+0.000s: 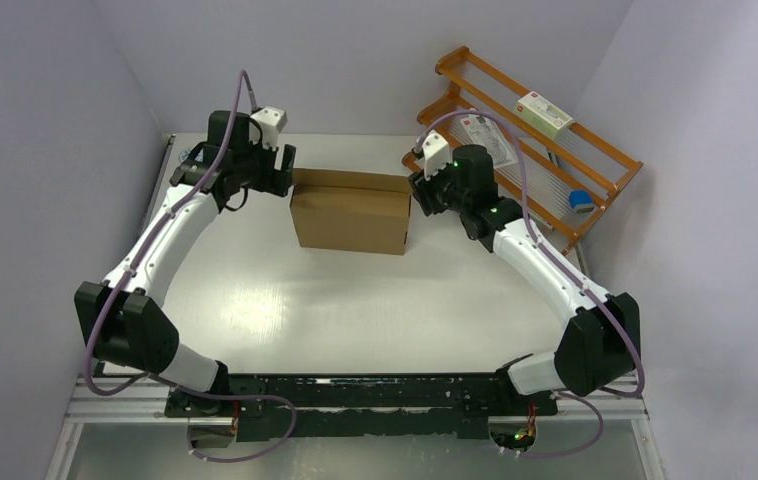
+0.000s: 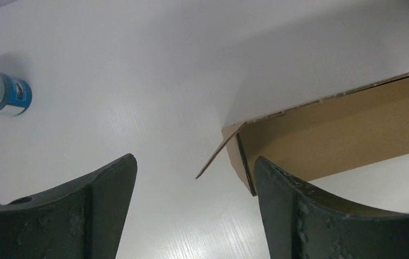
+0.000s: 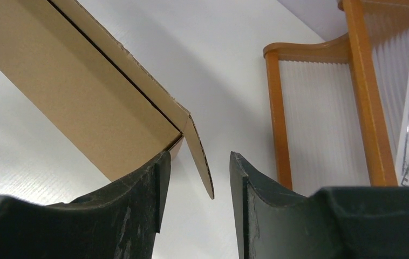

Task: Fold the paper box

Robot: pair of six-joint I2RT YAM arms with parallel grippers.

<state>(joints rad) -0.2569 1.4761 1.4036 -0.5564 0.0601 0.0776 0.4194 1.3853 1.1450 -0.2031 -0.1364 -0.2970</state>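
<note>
The paper box [image 1: 351,212] is a plain brown cardboard mailer standing at the far middle of the table, its lid tilted up at the back. My left gripper [image 1: 286,172] is open at the box's left end; in the left wrist view [image 2: 194,178] a small side flap [image 2: 213,159] sticks out between the jaws, and the box wall [image 2: 348,129] runs off to the right. My right gripper [image 1: 417,188] is open at the box's right end; in the right wrist view [image 3: 194,172] a side flap [image 3: 199,159] hangs between the jaws without touching them.
An orange wooden rack [image 1: 545,130] stands at the back right, holding a white carton [image 1: 543,112] and packets; it also shows in the right wrist view [image 3: 364,97]. A white and blue bottle [image 2: 0,91] lies at the far left of the table.
</note>
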